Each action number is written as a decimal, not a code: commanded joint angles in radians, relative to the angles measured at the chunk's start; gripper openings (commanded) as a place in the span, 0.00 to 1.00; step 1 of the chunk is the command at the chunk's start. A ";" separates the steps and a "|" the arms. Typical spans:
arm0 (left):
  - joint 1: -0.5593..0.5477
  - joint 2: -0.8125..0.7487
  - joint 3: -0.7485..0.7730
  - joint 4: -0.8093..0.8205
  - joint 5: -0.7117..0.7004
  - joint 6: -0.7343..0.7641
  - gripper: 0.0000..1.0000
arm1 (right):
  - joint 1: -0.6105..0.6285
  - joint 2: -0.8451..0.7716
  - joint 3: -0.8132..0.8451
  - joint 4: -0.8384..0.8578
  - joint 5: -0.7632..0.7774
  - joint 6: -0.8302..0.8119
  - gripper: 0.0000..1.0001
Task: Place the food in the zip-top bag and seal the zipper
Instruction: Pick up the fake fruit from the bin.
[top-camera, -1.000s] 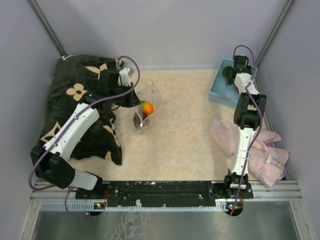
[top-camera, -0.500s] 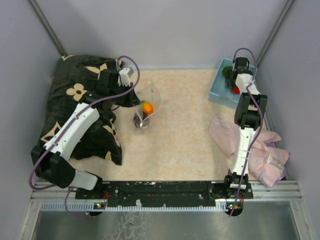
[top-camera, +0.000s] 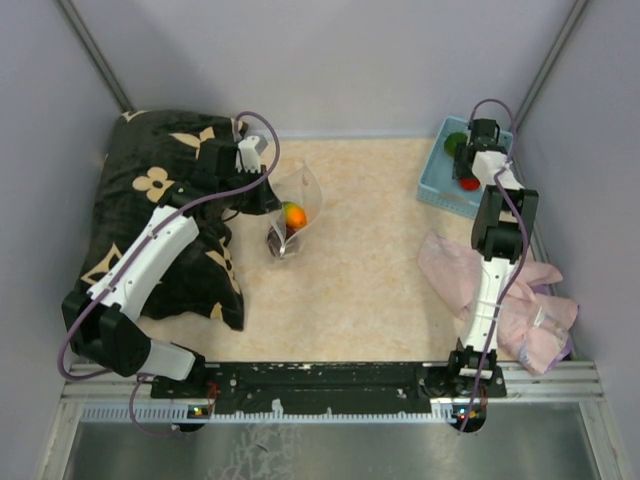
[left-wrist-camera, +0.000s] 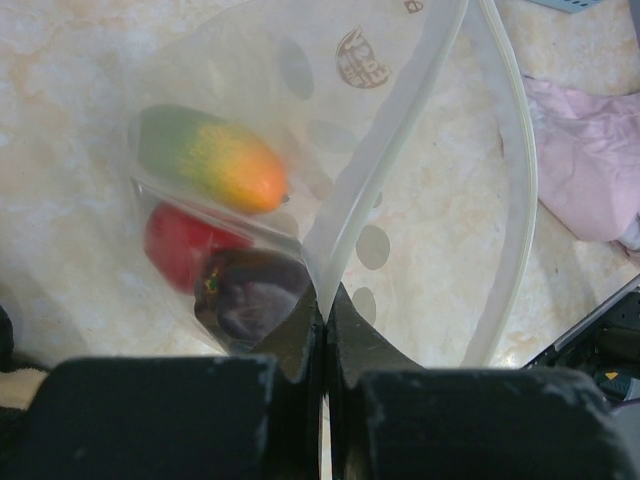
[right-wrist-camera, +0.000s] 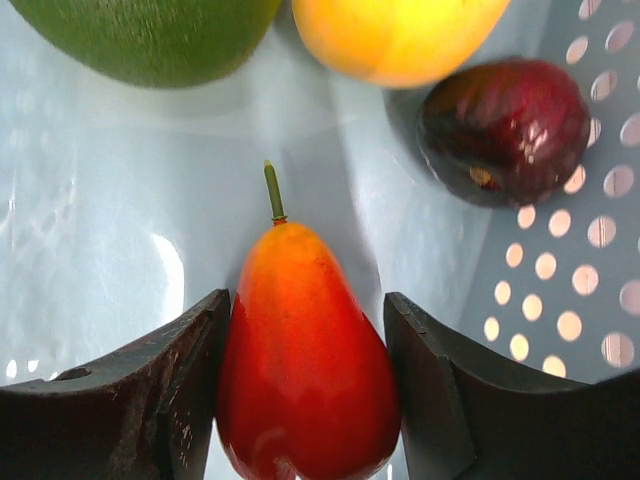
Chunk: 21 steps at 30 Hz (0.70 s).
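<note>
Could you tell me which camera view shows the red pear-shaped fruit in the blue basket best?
The right wrist view: the red fruit fills the frame between the fingers of the right gripper, stem visible. The top view shows only a red speck in the basket. The left wrist view misses it.

The beige table (top-camera: 370, 270) carries a black floral pillow (top-camera: 150, 190) at left and a pink cloth (top-camera: 540, 310) at near right. A light blue basket (top-camera: 436, 190) sits far right, the zip-top bag (top-camera: 297, 205) left of centre.
</note>
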 joint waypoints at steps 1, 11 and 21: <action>0.006 -0.009 -0.005 0.013 0.035 -0.002 0.00 | -0.011 -0.140 -0.060 0.046 -0.017 0.026 0.48; 0.007 -0.012 -0.004 0.014 0.030 -0.005 0.00 | -0.008 -0.383 -0.272 0.109 -0.100 0.130 0.43; 0.006 -0.036 -0.008 0.020 0.032 -0.005 0.00 | 0.063 -0.675 -0.526 0.168 -0.202 0.237 0.42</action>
